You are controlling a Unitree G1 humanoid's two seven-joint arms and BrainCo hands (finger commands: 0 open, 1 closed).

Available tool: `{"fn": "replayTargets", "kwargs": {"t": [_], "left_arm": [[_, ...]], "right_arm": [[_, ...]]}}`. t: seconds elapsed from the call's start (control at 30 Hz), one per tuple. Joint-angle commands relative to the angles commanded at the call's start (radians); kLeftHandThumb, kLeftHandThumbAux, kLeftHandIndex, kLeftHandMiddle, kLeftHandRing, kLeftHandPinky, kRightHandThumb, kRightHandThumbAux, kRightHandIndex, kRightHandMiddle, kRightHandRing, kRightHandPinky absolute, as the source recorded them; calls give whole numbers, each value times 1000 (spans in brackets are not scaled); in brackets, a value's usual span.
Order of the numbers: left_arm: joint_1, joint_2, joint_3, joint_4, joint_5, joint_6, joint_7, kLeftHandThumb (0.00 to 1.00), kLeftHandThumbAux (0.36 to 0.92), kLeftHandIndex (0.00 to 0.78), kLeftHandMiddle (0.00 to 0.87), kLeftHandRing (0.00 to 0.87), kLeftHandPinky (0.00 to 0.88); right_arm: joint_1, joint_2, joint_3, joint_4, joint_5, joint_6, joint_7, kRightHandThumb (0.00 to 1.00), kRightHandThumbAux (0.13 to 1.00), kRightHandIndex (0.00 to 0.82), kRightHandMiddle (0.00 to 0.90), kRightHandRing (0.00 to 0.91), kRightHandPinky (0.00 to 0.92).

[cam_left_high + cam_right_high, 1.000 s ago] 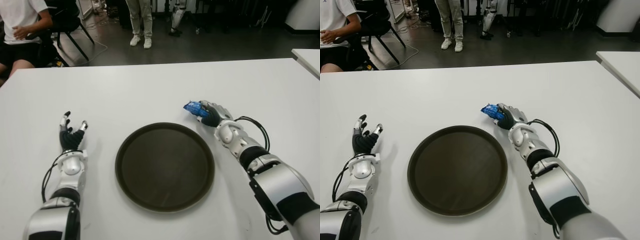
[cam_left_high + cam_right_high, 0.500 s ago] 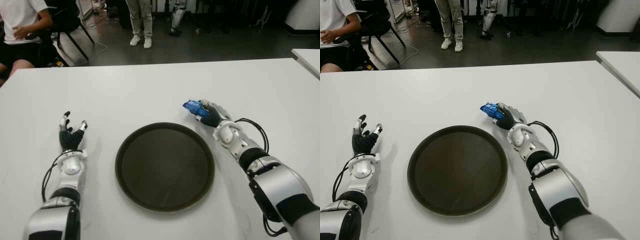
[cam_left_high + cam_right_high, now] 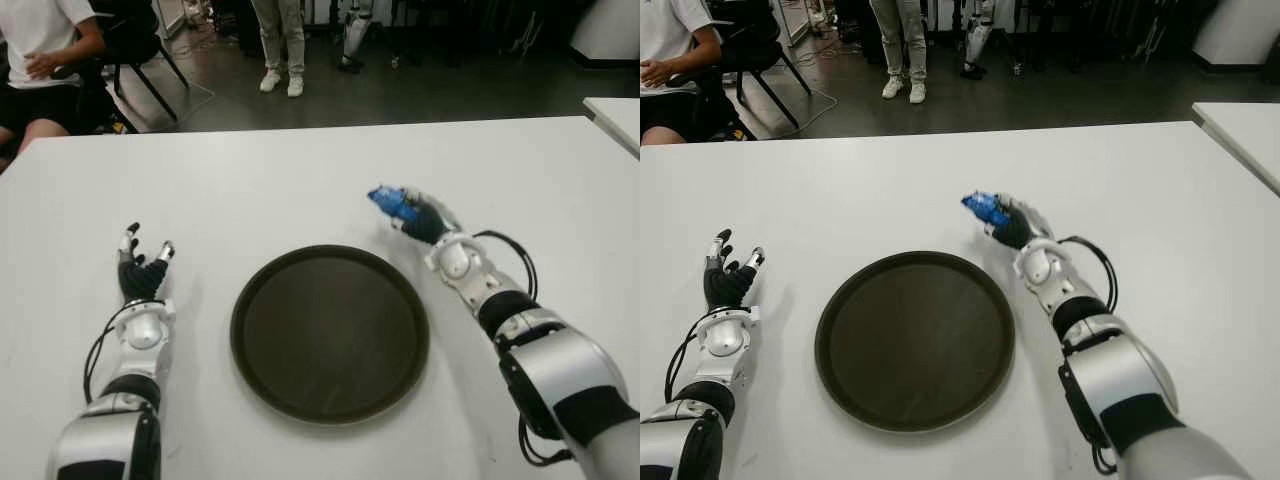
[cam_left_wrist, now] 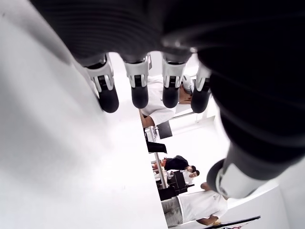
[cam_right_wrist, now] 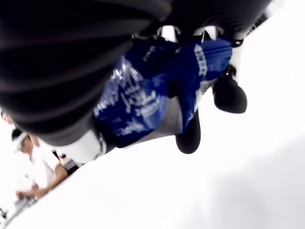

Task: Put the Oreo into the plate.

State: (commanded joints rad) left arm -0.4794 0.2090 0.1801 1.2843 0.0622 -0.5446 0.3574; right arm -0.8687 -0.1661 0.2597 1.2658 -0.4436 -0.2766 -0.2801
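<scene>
From our left eye view, our right robot hand [image 3: 425, 217] has risen off the counter [image 3: 300, 180] since a moment ago, carrying the Oreo [image 3: 390, 202] just beyond the plate [image 3: 329, 333], so the carry can begin. In the right wrist view, fingers [image 5: 190, 136] clamp the blue pack. In the left wrist view, our left robot hand [image 4: 147, 90] stays relaxed, empty

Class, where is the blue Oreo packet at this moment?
The Oreo packet is gripped in the right hand, above the white table, just beyond the far right rim of the dark plate.
</scene>
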Motion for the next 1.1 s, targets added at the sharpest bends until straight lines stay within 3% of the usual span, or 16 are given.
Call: {"fn": "replayTargets", "kwargs": {"t": [0.3, 0.5, 1.1], "left_arm": [[-1, -5, 1, -3, -3, -1, 4, 0, 695, 49, 48, 23, 19], [-4, -3, 2, -1, -4, 9, -4, 0, 679, 47, 43, 19, 17], [-3, -3, -2, -2, 1, 10, 4, 0, 674, 43, 34, 4, 1]], "right_arm": [[-15, -15, -57, -51, 49, -43, -5, 853, 671, 428, 577, 789, 783], [1, -19, -96, -112, 89, -101, -25, 852, 672, 423, 568, 794, 789], [74, -16, -122, -270, 113, -248, -51, 855, 669, 428, 556, 829, 810]]}}
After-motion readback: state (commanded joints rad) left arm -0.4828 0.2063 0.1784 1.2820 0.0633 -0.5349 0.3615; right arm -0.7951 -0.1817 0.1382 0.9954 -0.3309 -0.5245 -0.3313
